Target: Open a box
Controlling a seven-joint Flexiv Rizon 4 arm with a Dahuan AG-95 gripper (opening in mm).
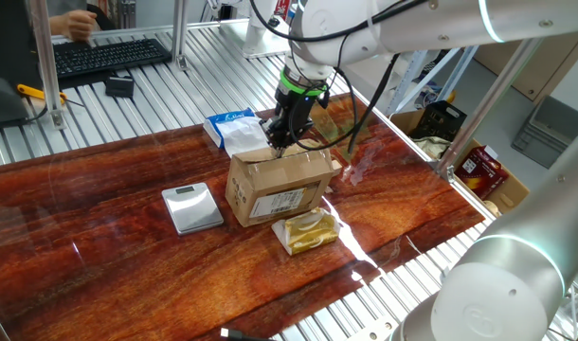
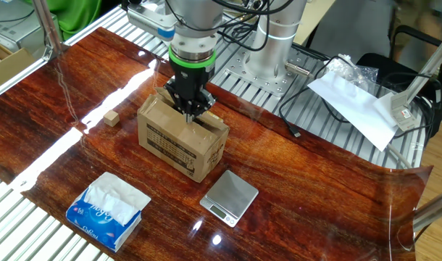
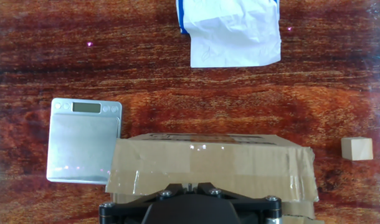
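The box [image 1: 278,186] sits mid-counter [image 1: 99,237], a small brown corrugated carton with its barcode label facing the one fixed view. From the hand view, it fills the six o'clock edge of the picture, with a strip of glossy tape running across its top.

The end effector [image 1: 279,142] points straight down with its fingers pinched fully together, tips at the top of the box near the flap seam. It holds nothing I can make out; whether the tips press on the cardboard or hang just above it, I cannot tell.

How will this carton handle? I judge it light and fairly stiff at the walls, but the flaps look thin and springy, likely to bend before they lift. The tape looks slick, a poor surface for pads. Better purchase should be a free flap edge along the seam: a narrow tip could slip under there and pry upward. A light box may well slide or tip when levered, so that is the risk to watch.

Contents? The flaps are only partly lifted, so nothing inside shows.

Around it in the hand view: a silver scale [image 3: 83,140] just beside the box at nine o'clock, a blue-and-white tissue packet [image 3: 232,31] at twelve, a small wooden block [image 3: 356,149] at three. A yellow wrapped packet [image 1: 306,230] lies just beside the labelled face.
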